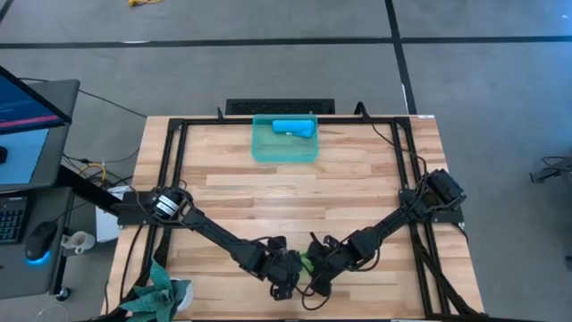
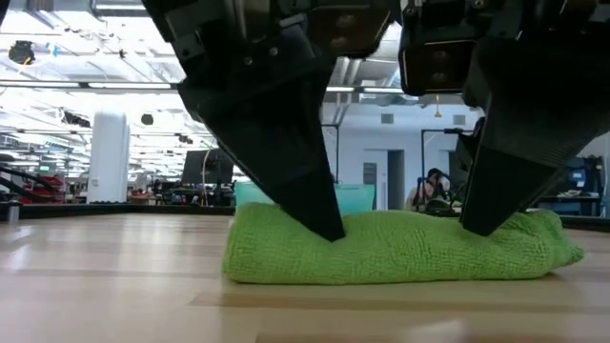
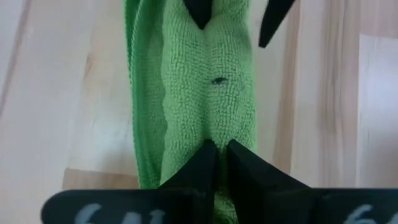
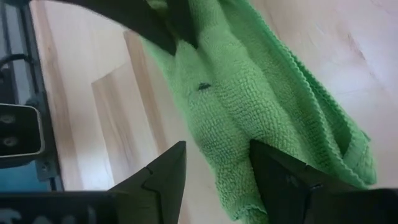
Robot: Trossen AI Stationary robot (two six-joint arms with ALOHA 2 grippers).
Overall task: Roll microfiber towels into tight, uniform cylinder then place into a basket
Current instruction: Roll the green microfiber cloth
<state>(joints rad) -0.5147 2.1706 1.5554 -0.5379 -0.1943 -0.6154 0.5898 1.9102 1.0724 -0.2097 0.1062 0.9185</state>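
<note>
The lime green towel (image 2: 400, 248) lies as a loose roll on the wood near the table's front edge. My left gripper (image 3: 222, 149) is down on its left part, shut on the cloth. My right gripper (image 4: 217, 152) stands open over its right part, with one finger over the towel and the other over bare wood beside it. The sky-blue towel (image 1: 293, 128) lies rolled inside the teal basket (image 1: 284, 150) at the far middle of the table. My left gripper pinches a ridge of cloth on the top of the green roll (image 3: 214, 134) between its two fingertips. The fingers come from above, slanting down. The roll lies full length on the table. My right gripper has one fingertip (image 3: 200, 18) set into the top of the roll, where the cloth creases. Its other fingertip (image 3: 273, 28) stands off the towel, over the wood.
Black frame rails (image 1: 174, 179) run along the table's left, right and far sides. A darker teal-green cloth (image 1: 161, 295) lies at the near left corner. A desk with a monitor and mouse (image 1: 36, 241) stands left of the table. Bare wood lies between the arms and the basket.
</note>
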